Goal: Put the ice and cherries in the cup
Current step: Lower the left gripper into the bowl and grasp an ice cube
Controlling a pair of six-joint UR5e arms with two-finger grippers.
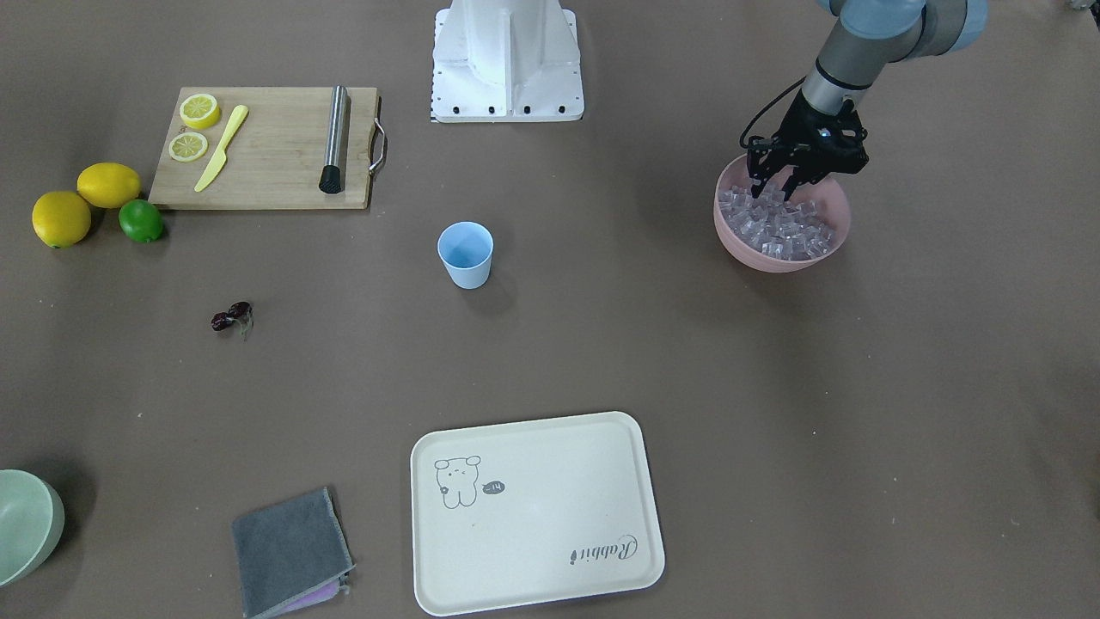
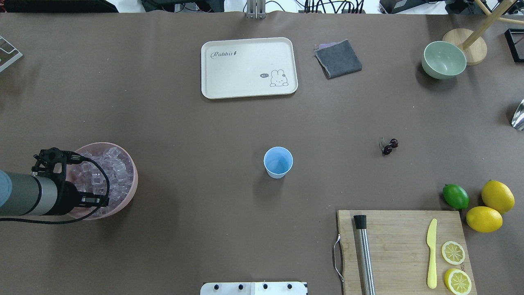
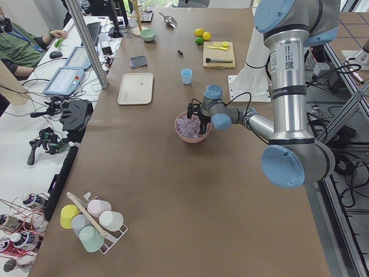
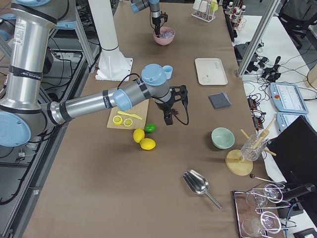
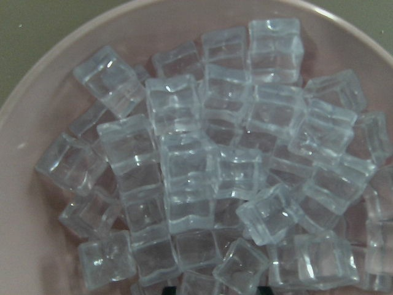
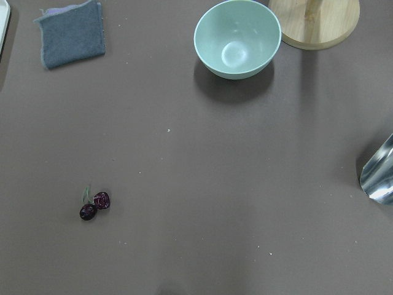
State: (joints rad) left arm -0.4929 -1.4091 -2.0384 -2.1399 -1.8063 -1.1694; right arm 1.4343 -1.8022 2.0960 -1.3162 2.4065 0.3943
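The light blue cup (image 1: 465, 254) stands upright and empty mid-table; it also shows in the overhead view (image 2: 278, 162). The ice (image 1: 778, 225) is a heap of clear cubes that fills the pink bowl (image 1: 778, 258) and nearly fills the left wrist view (image 5: 202, 178). My left gripper (image 1: 776, 186) has closed, most likely on ice, with its fingers lowered onto the cubes at the bowl's robot-side edge. The cherries (image 1: 232, 316) lie on the table, also in the right wrist view (image 6: 94, 206). My right gripper (image 4: 168, 118) hangs high above them. It is open.
A wooden cutting board (image 2: 401, 246) holds a metal muddler, a yellow knife and lemon pieces. Two lemons and a lime (image 2: 455, 196) lie beside it. A cream tray (image 2: 248, 67), a grey cloth (image 2: 337, 58) and a pale green bowl (image 2: 443, 60) are at the far side.
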